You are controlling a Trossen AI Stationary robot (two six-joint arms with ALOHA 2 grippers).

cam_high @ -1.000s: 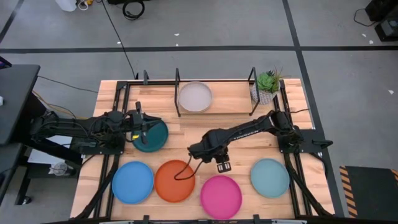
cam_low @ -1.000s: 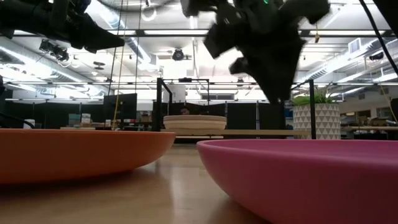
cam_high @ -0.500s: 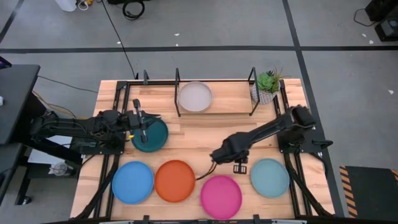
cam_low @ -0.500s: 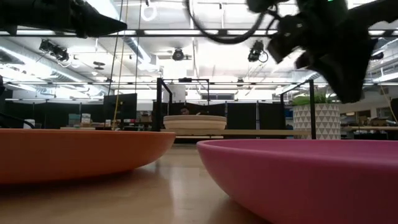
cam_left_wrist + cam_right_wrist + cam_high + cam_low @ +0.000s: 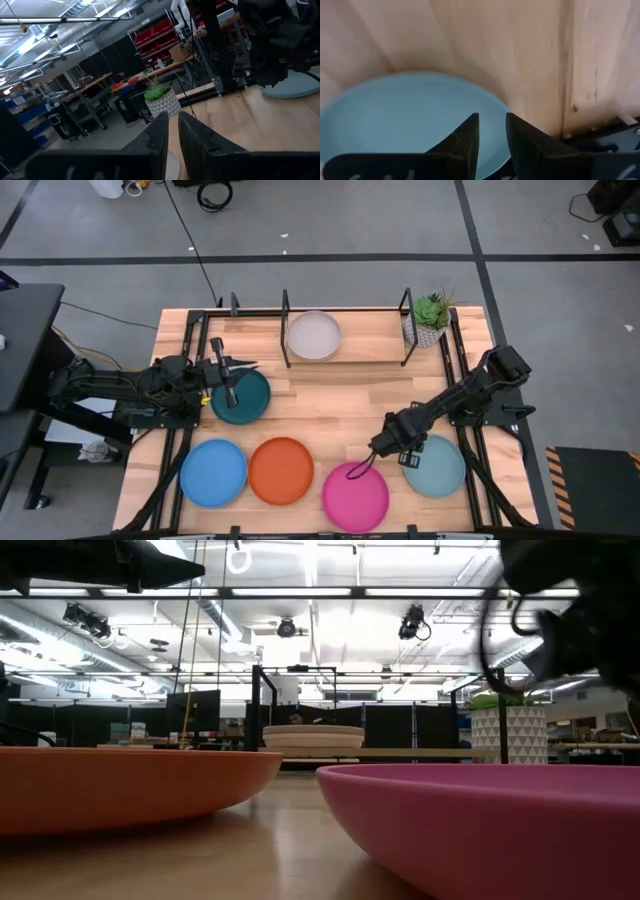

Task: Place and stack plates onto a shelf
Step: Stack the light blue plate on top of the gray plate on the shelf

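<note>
Five plates lie flat on the table: dark teal (image 5: 243, 400), blue (image 5: 213, 472), orange (image 5: 281, 470), pink (image 5: 355, 496) and light teal (image 5: 437, 466). A pale stack of plates (image 5: 313, 335) sits on the wooden floor of the black rod shelf (image 5: 286, 308) at the far edge. My left gripper (image 5: 248, 366) hovers shut above the dark teal plate's far part, pointing toward the table's right. My right gripper (image 5: 405, 450) points down over the light teal plate (image 5: 415, 125) near its left rim, fingers a little apart, touching nothing.
A small potted plant (image 5: 430, 316) stands at the shelf's right end, beside an upright post (image 5: 407, 302). A cable from my right arm loops over the pink plate's far rim (image 5: 352, 471). Bare wood lies between the shelf and the near row of plates.
My right gripper has swept from above the table's middle, by the orange plate, toward the right and near edges, and now hangs over the light teal plate. My left gripper has risen a little above the dark teal plate. No plate has moved.
</note>
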